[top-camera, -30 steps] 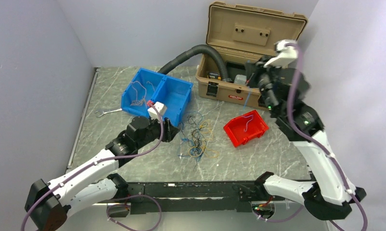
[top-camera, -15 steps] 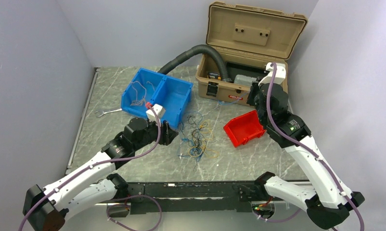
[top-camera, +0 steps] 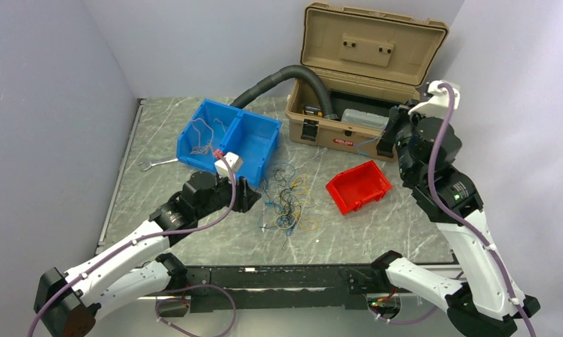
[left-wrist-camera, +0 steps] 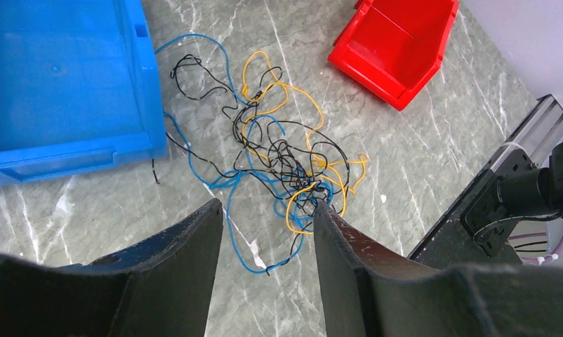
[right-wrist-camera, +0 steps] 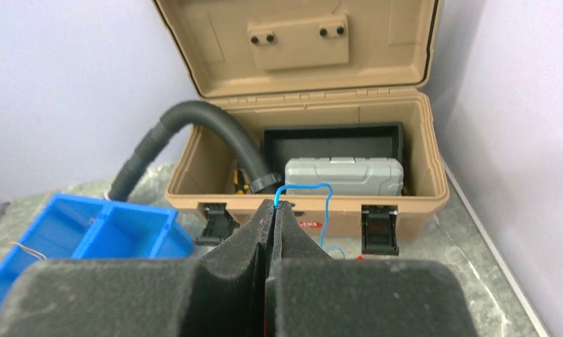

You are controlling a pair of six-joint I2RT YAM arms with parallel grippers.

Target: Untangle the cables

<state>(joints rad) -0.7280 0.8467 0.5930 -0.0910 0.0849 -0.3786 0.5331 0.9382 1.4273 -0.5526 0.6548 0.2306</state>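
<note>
Surface: grey marbled table [top-camera: 377, 225] boxed in by pale lilac walls [top-camera: 54, 91].
Cables: a loose tangle of yellow, blue and black cables [left-wrist-camera: 286, 165] lying near the middle of the table, between the blue bin [top-camera: 226, 140] and the red bin [top-camera: 359, 186].
Left gripper: the left gripper [left-wrist-camera: 268, 207] hangs just to the left of the tangle, jaws spread apart and holding nothing.
Right gripper: the right gripper [right-wrist-camera: 273, 205] is raised by the right edge in front of the toolbox [top-camera: 356, 77], its foam pads pressed together on one blue wire [right-wrist-camera: 314, 188] that loops out from the tips.
Far right corner: tan toolbox with the lid up, a grey case [right-wrist-camera: 343, 175] inside, and a black corrugated hose [top-camera: 279, 76] running into it.
Blue bin: two compartments; thin whitish wires [top-camera: 205, 133] lie in the left one.
Left edge: a wrench [top-camera: 156, 163] lies flat beside the blue bin.
</note>
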